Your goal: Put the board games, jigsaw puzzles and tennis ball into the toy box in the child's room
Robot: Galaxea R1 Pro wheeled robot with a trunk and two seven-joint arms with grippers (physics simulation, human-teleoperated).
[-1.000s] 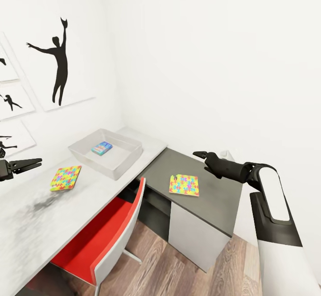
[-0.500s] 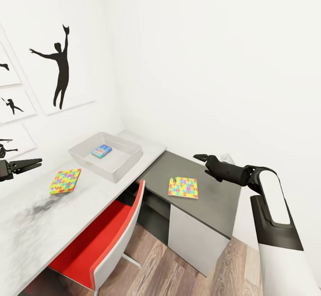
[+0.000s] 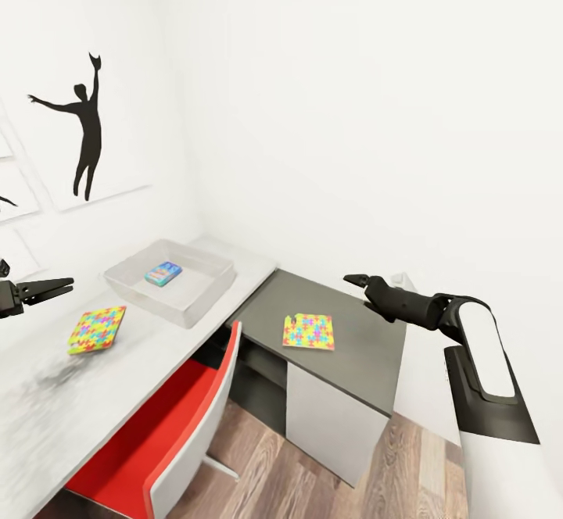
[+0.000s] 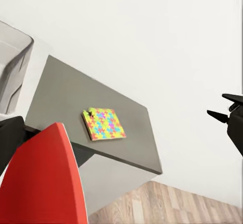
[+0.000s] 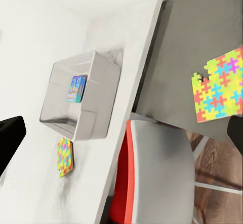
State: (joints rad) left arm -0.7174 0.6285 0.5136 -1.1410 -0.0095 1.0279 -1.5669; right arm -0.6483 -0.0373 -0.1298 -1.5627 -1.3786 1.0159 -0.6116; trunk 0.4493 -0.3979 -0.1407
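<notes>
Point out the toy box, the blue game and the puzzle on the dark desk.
toy box (image 3: pixel 205 298), head view, near rim
blue game (image 3: pixel 163 273), head view, top face
puzzle (image 3: pixel 309 331), head view, middle of tile

Left gripper (image 3: pixel 59 286) at left edge of head view, fingers near-level, pointing inward, slightly parted, nothing between them; right arm (image 3: pixel 477 355) bent up from lower right, white-and-black forearm raised; right gripper (image 3: pixel 356 280) stretched forward and leftward, fingertips slightly apart, empty.
</notes>
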